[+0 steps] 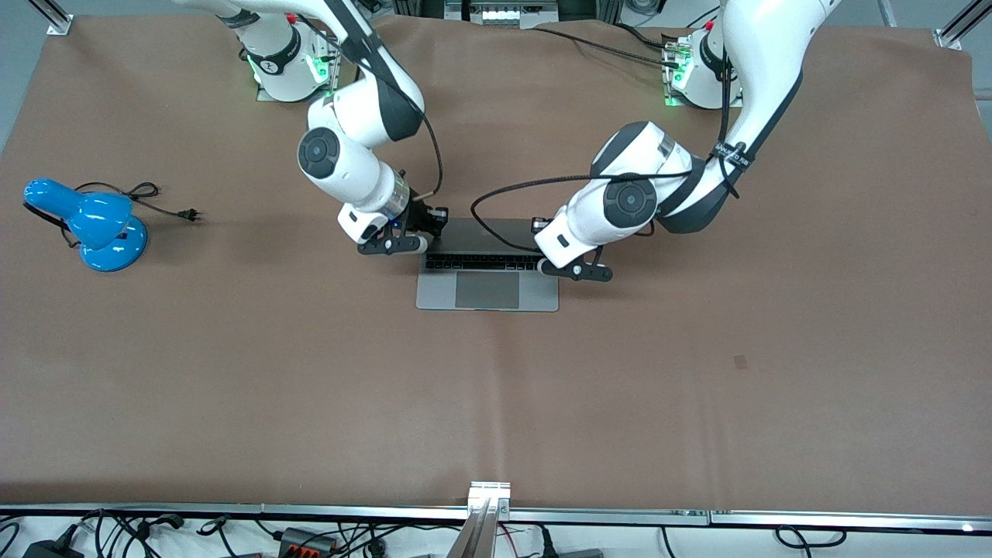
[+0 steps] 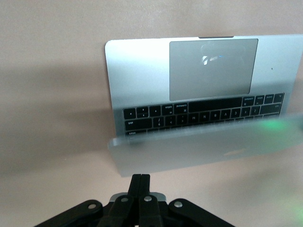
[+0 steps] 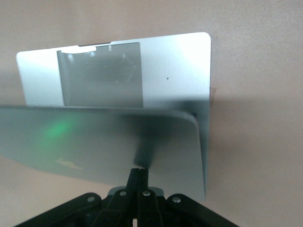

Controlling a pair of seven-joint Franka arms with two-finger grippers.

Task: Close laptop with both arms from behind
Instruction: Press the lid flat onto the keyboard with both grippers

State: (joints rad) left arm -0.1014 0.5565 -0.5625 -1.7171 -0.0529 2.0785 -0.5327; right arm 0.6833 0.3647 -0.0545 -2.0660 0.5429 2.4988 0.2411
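Slim silver-grey metal laptop (image 1: 487, 267) sits mid brown surface (image 1: 496, 387), lid partly tilted fwd over black keyboard, grey trackpad exposed. Left gripper (image 2: 141, 182): fingers clenched together, tips just at lid's back near the corner toward left arm's end. Right gripper (image 3: 138, 175): fingers clenched, tips pressing lid's back. Blue desk lamp (image 1: 97, 225) w/ black cord lies toward right arm's end.
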